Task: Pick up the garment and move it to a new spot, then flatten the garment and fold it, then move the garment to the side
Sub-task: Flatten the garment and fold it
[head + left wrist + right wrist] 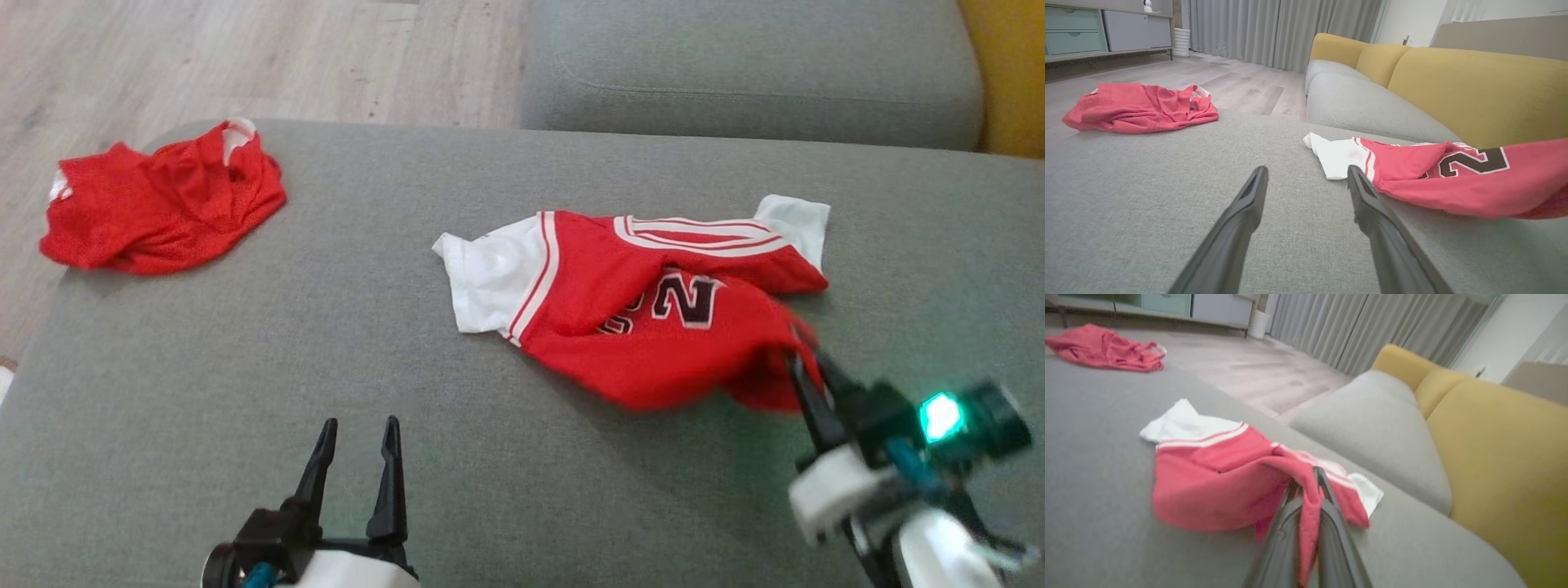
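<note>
Right end effector (1306,482) clamps jersey (620,343) hem with a thin bite, so it may slip when lifted. Left end effector (360,425) open near sofa (204,367) front edge.

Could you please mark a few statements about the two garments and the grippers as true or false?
1. The right gripper is shut on the red and white numbered jersey. True.
2. The left gripper is shut on the jersey's white sleeve. False: it is open, holds nothing and is apart from the jersey.
3. The plain red mesh garment lies crumpled near the far left corner of the grey fabric cushion. True.
4. The jersey lies flat and neatly folded. False: it is rumpled, with one red edge pinched in the right gripper.
</note>
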